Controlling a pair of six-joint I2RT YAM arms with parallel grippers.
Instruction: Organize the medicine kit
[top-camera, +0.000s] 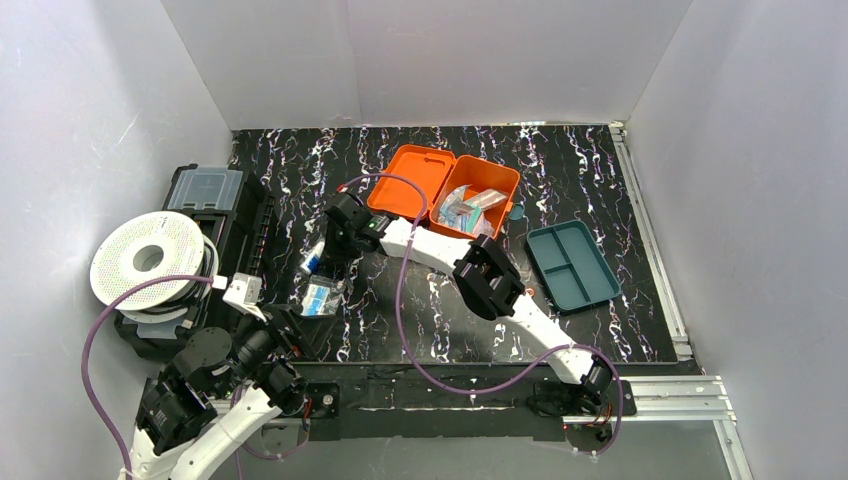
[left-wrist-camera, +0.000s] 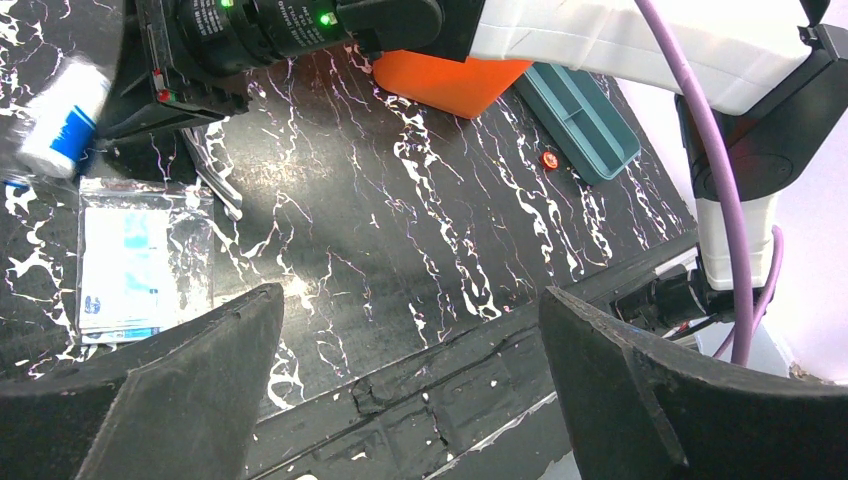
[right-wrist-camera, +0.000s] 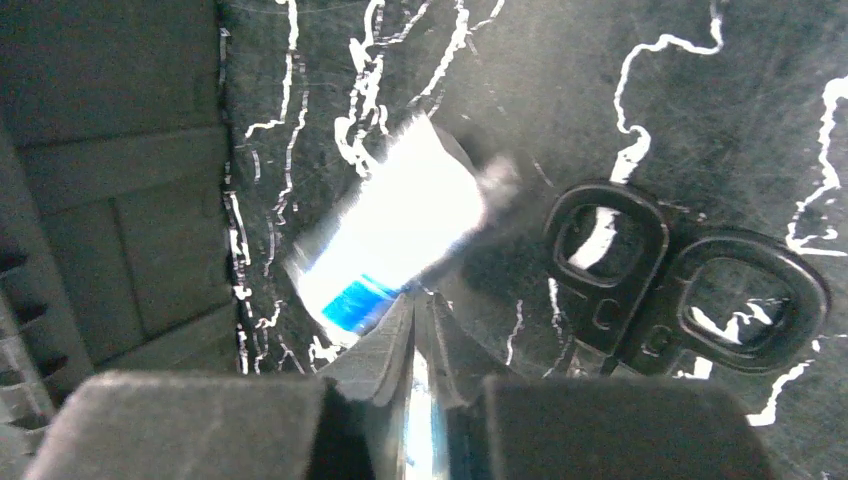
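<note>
The medicine kit (top-camera: 410, 178), an orange box, lies open at the back centre with several packets in its base (top-camera: 475, 205); its corner shows in the left wrist view (left-wrist-camera: 450, 80). My right gripper (top-camera: 318, 262) reaches left of the kit and is shut and empty beside a white bottle with a blue band (right-wrist-camera: 390, 235), just above the mat; the bottle looks blurred and also shows in the left wrist view (left-wrist-camera: 62, 120). My left gripper (left-wrist-camera: 408, 300) is open and empty over the near table edge, near left (top-camera: 288, 332).
A clear bag of white-blue packets (top-camera: 320, 297) lies below the right gripper. Black scissors (right-wrist-camera: 680, 290) lie beside the white bottle. A dark teal divided tray (top-camera: 572, 265) sits at the right. A black case (top-camera: 205, 190) and a filament spool (top-camera: 150, 258) stand at the left.
</note>
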